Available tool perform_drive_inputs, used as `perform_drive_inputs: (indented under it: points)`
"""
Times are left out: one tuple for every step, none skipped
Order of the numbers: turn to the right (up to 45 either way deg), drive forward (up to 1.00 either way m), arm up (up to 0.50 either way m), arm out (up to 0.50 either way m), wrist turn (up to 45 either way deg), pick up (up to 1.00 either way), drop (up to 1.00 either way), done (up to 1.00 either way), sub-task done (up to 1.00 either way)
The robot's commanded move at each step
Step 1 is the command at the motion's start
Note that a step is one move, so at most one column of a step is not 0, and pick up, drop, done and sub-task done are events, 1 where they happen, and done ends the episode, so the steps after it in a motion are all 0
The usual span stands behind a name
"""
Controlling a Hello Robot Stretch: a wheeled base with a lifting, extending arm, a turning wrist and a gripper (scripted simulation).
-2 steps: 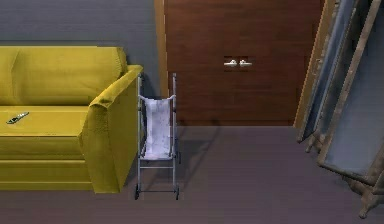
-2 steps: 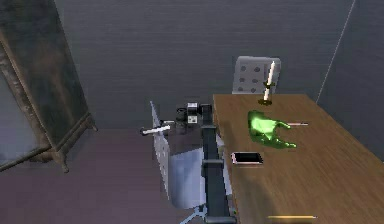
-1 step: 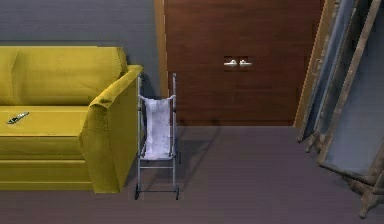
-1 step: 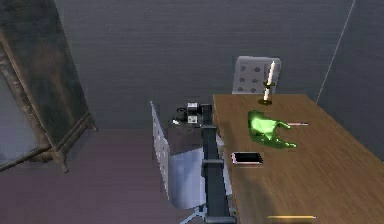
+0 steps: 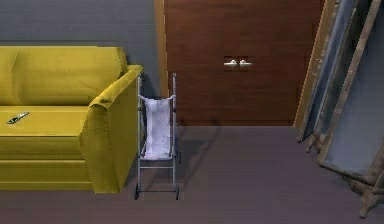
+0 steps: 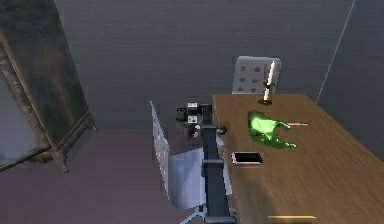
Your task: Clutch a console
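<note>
In the arm side view, a brown wooden counter (image 6: 322, 168) takes up the right half of the frame. The robot's dark square arm (image 6: 212, 175) rises from the bottom edge along the counter's left side. The gripper (image 6: 186, 112) sits at its far end, just left of the counter's upper left corner and near the back of a white chair (image 6: 172, 160). How wide the gripper stands cannot be told, nor whether it holds anything, because its tip is too small to make out.

On the counter, a flat dark rectangular device with a pale rim (image 6: 247, 158) lies just right of the arm. A translucent green object (image 6: 270, 132) lies above it, and a white candle on a holder (image 6: 268, 85) stands near the far edge.

In the forward view, a yellow sofa (image 5: 60, 140) fills the left, with a small flat dark item (image 5: 18, 118) on its seat. Which of the two flat pieces, if either, is the console cannot be told.
</note>
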Motion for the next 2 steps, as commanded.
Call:
perform_drive_inputs:
  points:
    - [0.0,0.0,-0.4,0.0,0.0,0.0,0.0,0.0,0.0]
    - [0.0,0.0,0.0,0.0,0.0,1.0,0.0,0.0,0.0]
